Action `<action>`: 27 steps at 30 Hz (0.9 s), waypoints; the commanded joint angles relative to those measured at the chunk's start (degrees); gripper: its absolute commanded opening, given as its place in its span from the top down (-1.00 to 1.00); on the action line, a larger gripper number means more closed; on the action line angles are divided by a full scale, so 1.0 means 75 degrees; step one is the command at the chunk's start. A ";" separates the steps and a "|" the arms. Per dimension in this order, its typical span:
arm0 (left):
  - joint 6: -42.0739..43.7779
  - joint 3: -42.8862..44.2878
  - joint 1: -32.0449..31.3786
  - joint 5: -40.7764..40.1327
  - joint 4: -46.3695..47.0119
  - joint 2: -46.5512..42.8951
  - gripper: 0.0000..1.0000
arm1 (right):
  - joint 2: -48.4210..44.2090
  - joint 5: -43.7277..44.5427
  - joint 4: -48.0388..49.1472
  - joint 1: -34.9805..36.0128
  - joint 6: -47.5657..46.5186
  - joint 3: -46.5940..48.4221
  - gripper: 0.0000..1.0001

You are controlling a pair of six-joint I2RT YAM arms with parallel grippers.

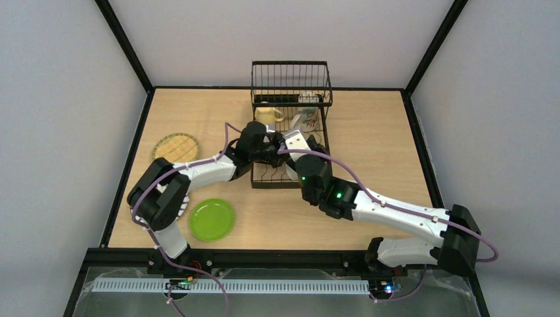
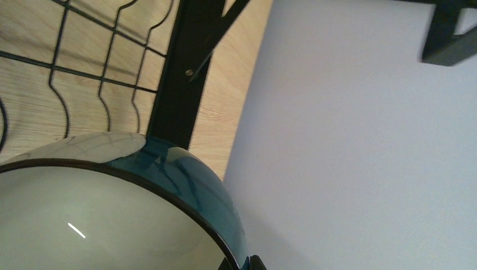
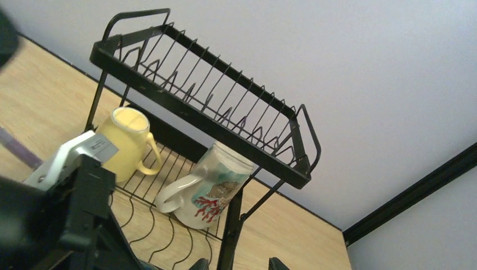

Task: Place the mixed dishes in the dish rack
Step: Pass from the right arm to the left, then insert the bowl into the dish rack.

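Our left wrist best shows the blue bowl (image 2: 191, 180), its rim pinched by the left gripper (image 2: 243, 263); the right gripper (image 3: 236, 263) is parted. The dish rack (image 1: 290, 82) sits at twelve o'clock on the wood table (image 1: 376, 132).

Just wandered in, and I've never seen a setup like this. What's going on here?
Two robot arms are loading dishes into a black wire rack. The left gripper is shut on the rim of a blue bowl, holding it over the rack's base. The right gripper is beside it, open and empty. A yellow mug and a patterned mug stand in the rack. A green plate and a woven plate lie on the table.
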 commanded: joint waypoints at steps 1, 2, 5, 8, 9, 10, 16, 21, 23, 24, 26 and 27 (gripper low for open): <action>-0.0712 -0.0568 0.0193 -0.0038 0.2338 -0.0666 0.96 | -0.0330 0.0223 -0.1049 0.0041 0.1239 0.0398 -0.21; -0.0774 -0.0720 0.0242 -0.0044 0.2635 -0.0724 0.96 | -0.0379 0.0248 -0.1076 0.0045 0.1394 0.0402 -0.22; -0.0862 -0.1100 0.0420 0.0110 0.3808 -0.0782 0.96 | -0.0511 0.0257 -0.1485 0.0037 0.1840 0.0366 -0.24; -0.0837 -0.1332 0.0721 0.0535 0.4914 -0.0652 0.96 | -0.0606 0.0247 -0.1727 0.0046 0.2189 0.0313 -0.25; -0.0742 -0.1336 0.0841 0.0827 0.5166 -0.0614 0.96 | -0.0628 0.0252 -0.1815 0.0039 0.2283 0.0310 -0.25; -0.0574 -0.1307 0.0952 0.1111 0.5320 -0.0587 0.96 | -0.0654 0.0252 -0.1882 0.0037 0.2367 0.0301 -0.25; 0.1608 -0.0753 0.1419 0.2618 0.4262 -0.0567 0.96 | -0.0808 0.0282 -0.2051 0.0039 0.2663 0.0219 -0.25; 0.2779 -0.0445 0.1495 0.3400 0.3558 -0.0300 0.96 | -0.0791 0.0293 -0.2067 0.0035 0.2738 0.0169 -0.25; 0.3128 -0.0438 0.1534 0.3571 0.3431 -0.0179 0.96 | -0.0793 0.0285 -0.2018 0.0037 0.2718 0.0148 -0.25; 0.3271 -0.0465 0.1574 0.3614 0.3385 -0.0123 0.96 | -0.0786 0.0269 -0.1985 0.0046 0.2705 0.0130 -0.25; 0.3534 -0.0535 0.1632 0.3724 0.3358 0.0022 0.96 | -0.0761 0.0253 -0.1882 0.0040 0.2632 0.0083 -0.25; 0.3659 -0.0575 0.1657 0.3771 0.3356 0.0105 0.96 | -0.0750 0.0247 -0.1826 0.0027 0.2582 0.0060 -0.25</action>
